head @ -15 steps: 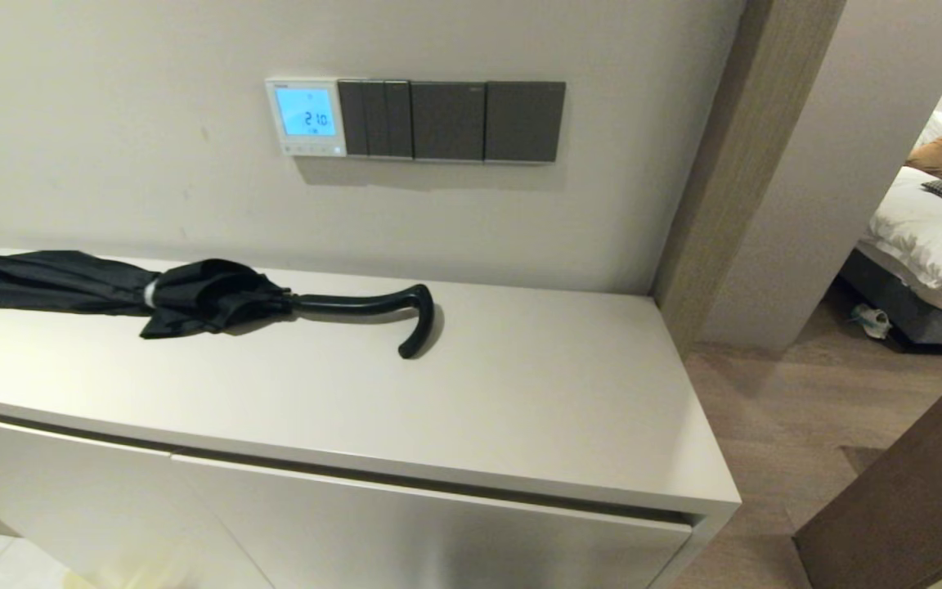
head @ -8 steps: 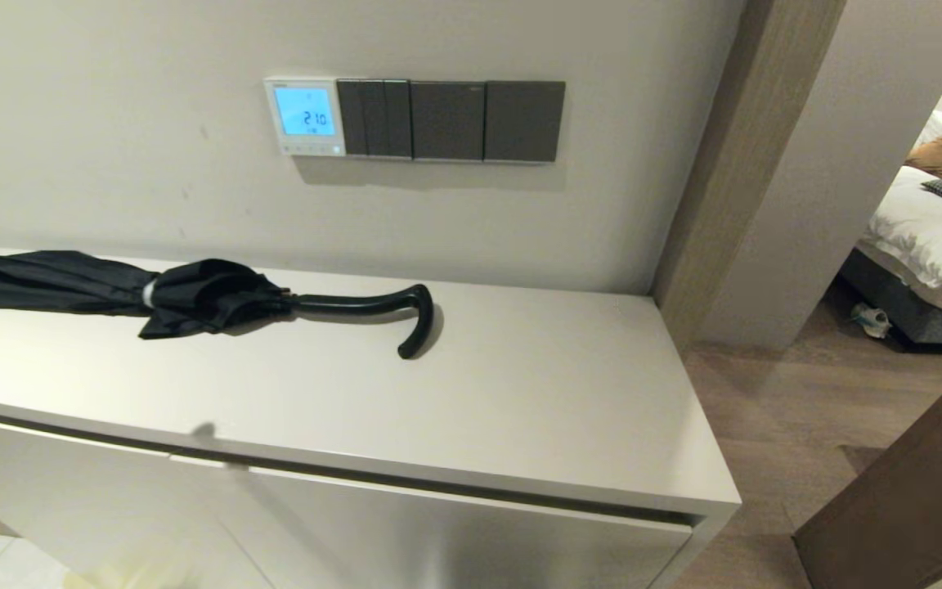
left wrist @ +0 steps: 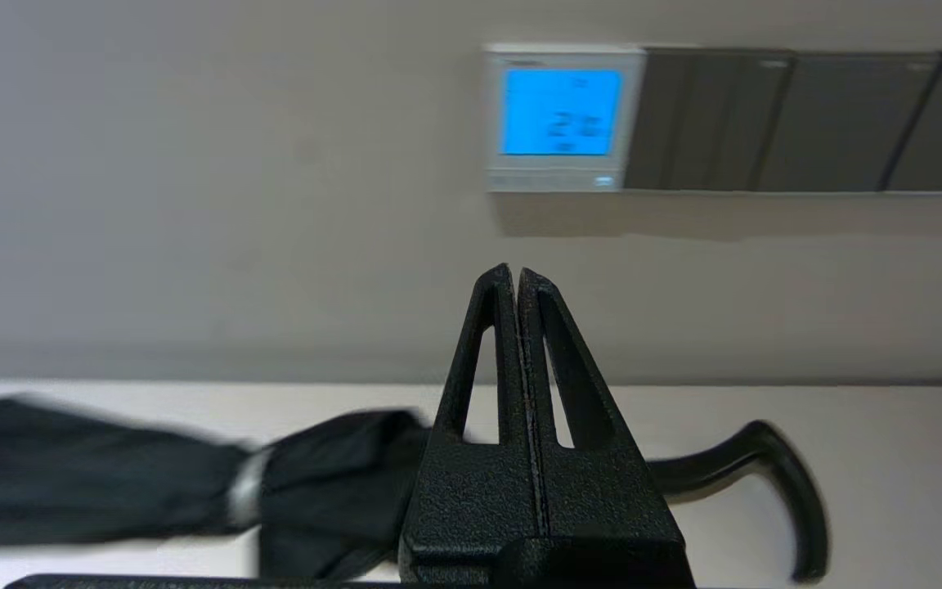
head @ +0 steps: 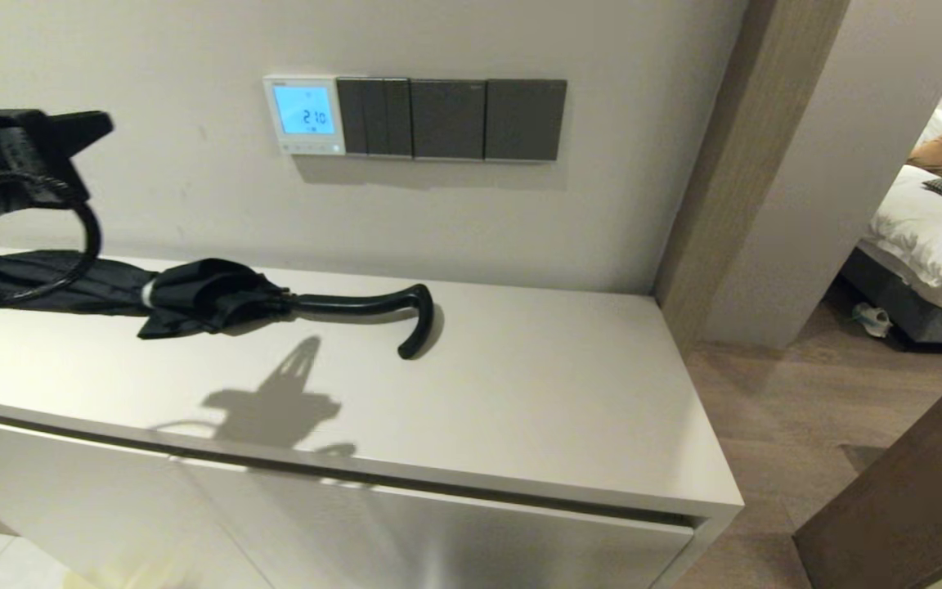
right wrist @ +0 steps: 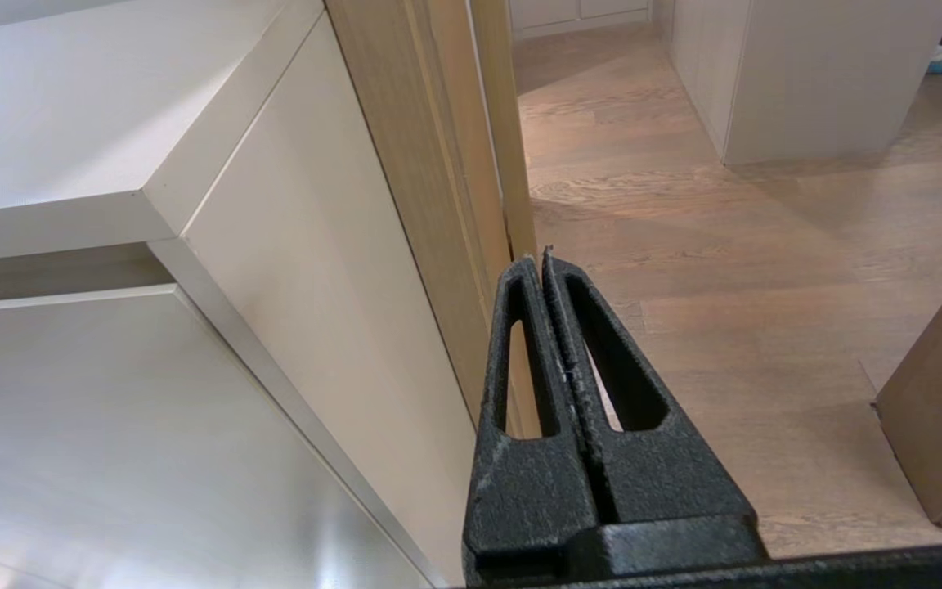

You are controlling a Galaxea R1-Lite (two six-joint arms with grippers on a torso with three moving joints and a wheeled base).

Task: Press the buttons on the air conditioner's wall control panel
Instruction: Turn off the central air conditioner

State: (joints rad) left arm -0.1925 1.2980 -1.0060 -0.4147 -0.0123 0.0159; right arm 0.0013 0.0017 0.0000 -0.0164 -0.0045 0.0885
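Observation:
The air conditioner's wall control panel is a small white square with a glowing blue screen, high on the wall. The buttons are a pale row along its bottom strip. My left gripper is raised at the far left, above the cabinet and well to the left of the panel, not touching it. In the left wrist view my left gripper is shut and empty, below the panel and its buttons. My right gripper is shut and empty, low beside the cabinet's right end.
Dark grey switch plates adjoin the panel on its right. A black folded umbrella with a hooked handle lies on the white cabinet top below. A wooden door frame stands to the right, with a bedroom beyond.
My left arm has risen into the head view at the far left, with its gripper now above the umbrella. Its shadow has appeared on the cabinet top.

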